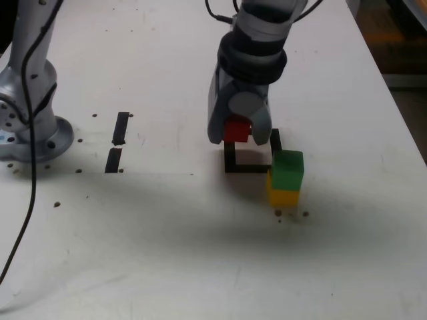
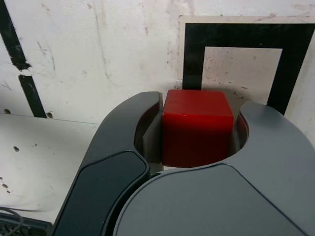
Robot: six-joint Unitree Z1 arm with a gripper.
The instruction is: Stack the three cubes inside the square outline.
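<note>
Currently, step in hand: carrying the red cube (image 1: 235, 130) toward the square outline (image 1: 248, 167), judged from the held cube and its place over the tape frame.
Claw: the claw (image 1: 237, 132) is closed on the red cube; the wrist view shows both jaws pressed against opposite sides of the cube.
Red cube: held in the claw above the worktop (image 1: 167, 233), over the far edge of the square outline in the exterior view; it does not touch the surface.
Square outline: black tape frame with a white centre, empty; in the wrist view it lies just ahead of the held cube.
Green cube (image 1: 288, 169): resting on top of the yellow cube (image 1: 283, 197), forming a stack of 2.
Stack position: the 2-cube stack stands at the outline's near corner on the exterior view's right, touching or overlapping the tape, not inside the white centre.
Task progress: 0 of 3 cubes appear seated inside the outline.
Next move calls for: centring the red cube over the white square, lowering it flat, then releasing.
Risk: the nearby stack leaves little clearance for the claw on that side.
</note>
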